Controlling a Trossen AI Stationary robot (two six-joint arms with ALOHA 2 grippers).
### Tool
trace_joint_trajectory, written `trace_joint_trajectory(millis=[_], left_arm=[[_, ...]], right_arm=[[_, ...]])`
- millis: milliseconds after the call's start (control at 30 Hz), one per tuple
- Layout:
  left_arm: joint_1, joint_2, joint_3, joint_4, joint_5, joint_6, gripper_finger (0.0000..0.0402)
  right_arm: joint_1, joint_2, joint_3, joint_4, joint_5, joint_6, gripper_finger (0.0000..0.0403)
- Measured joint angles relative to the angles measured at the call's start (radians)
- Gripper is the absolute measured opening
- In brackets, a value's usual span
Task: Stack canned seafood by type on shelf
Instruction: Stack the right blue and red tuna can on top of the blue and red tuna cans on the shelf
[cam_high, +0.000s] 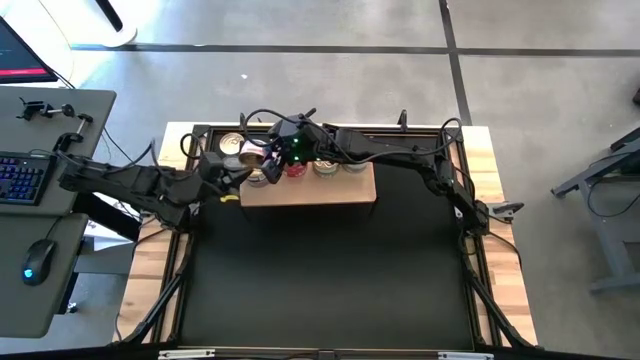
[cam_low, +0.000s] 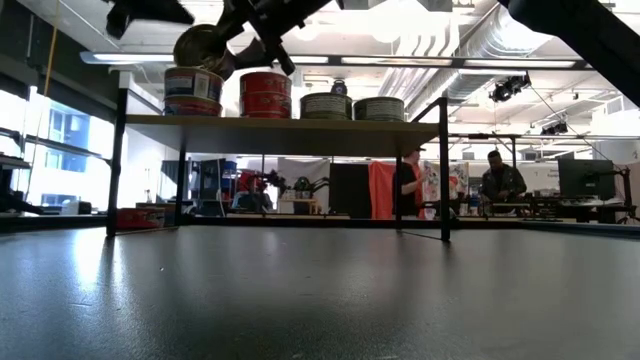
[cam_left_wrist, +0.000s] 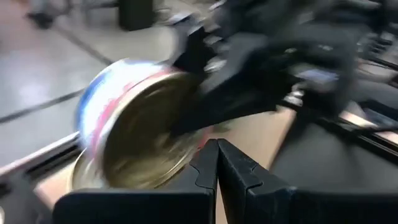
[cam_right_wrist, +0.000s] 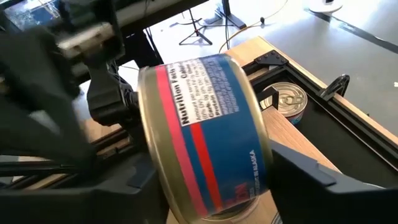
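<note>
The shelf (cam_high: 308, 190) is a light-brown board on thin black legs (cam_low: 280, 122). Tins stand along its far edge: a blue-and-red stack at the left (cam_low: 193, 90), a red stack (cam_low: 265, 95) and two dark tins (cam_low: 352, 107). My right gripper (cam_right_wrist: 211, 186) is shut on a blue-and-red tin (cam_right_wrist: 205, 137). It holds the tin tilted above the left stack (cam_low: 200, 45). My left gripper (cam_left_wrist: 217, 163) is shut and empty, close beside the held tin's gold lid (cam_left_wrist: 140, 134). My right gripper pinches the tin between its two fingers (cam_right_wrist: 308, 177), which stand at the tin's two flat ends; the label side (cam_right_wrist: 211, 106) faces the wrist camera. The tin is lifted clear and tipped on edge above the left stack. Whether my left gripper touches the tin cannot be told.
A tin with a pull-tab lid (cam_right_wrist: 287, 101) sits on the table beyond the shelf's edge near the held tin. The black mat (cam_high: 330, 280) lies in front of the shelf. A desk with a keyboard (cam_high: 25, 175) stands left of the table. People stand in the room behind (cam_low: 500, 182).
</note>
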Motion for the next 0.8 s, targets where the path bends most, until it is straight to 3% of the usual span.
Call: trace_joint_trajectory(millis=[133, 400, 567, 800], left_arm=[[0.000, -0.019, 0.070, -0.021, 0.079, 0.158, 0.0001], [0.000, -0.036, 0.204, -0.201, 0.128, 0.293, 0.0045], [0.000, -0.035, 0.219, -0.285, 0.183, 0.378, 0.0107], [0.000, -0.033, 0.219, -0.366, 0.187, 0.350, 0.0217]], right_arm=[[0.000, -0.001, 0.000, 0.003, 0.000, -0.015, 0.0169], [0.000, -0.001, 0.000, 0.002, -0.002, -0.047, 0.0180], [0.002, -0.007, 0.000, -0.003, -0.002, -0.112, 0.0183], [0.015, -0.053, 0.000, -0.019, -0.023, -0.254, 0.0168]])
